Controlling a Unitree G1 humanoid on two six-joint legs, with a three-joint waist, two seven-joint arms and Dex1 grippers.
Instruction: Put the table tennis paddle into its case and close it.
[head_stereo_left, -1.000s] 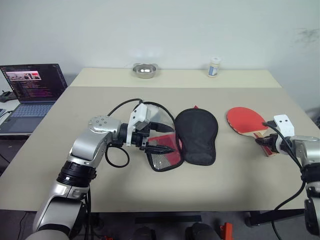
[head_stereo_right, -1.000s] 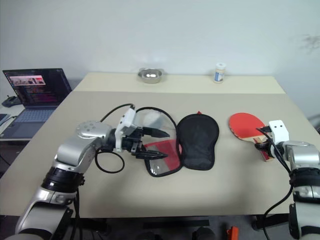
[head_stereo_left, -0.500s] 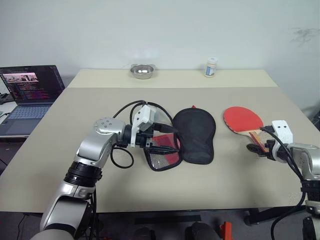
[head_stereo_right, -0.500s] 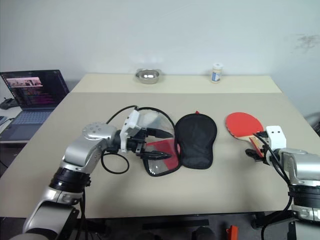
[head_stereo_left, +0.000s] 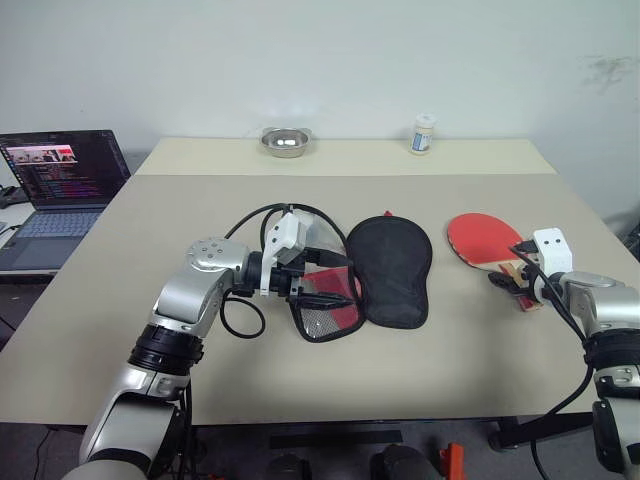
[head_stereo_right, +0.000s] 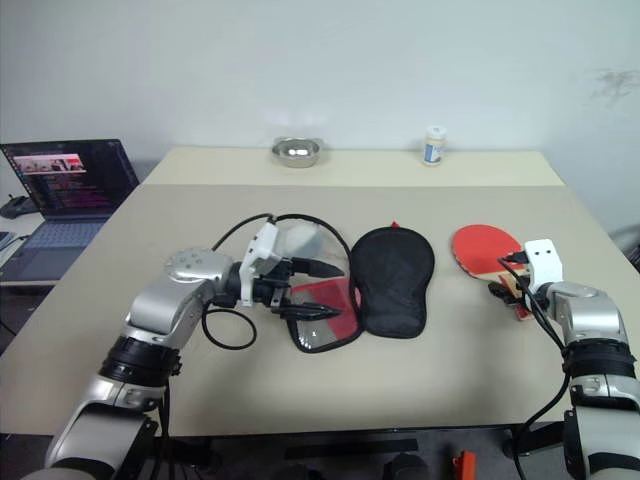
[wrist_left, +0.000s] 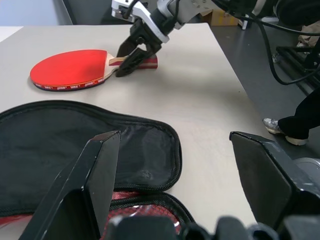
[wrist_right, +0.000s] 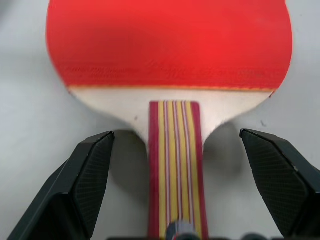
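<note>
Beige table (head_stereo_left: 450, 360) holds one paddle (head_stereo_left: 485, 240), one open case (head_stereo_left: 390, 270).

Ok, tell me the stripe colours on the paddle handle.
Red and yellow lengthwise stripes on the paddle handle, clearest in the right wrist view.

paddle (wrist_right: 170, 40) — matt rubber, wood handle
</note>
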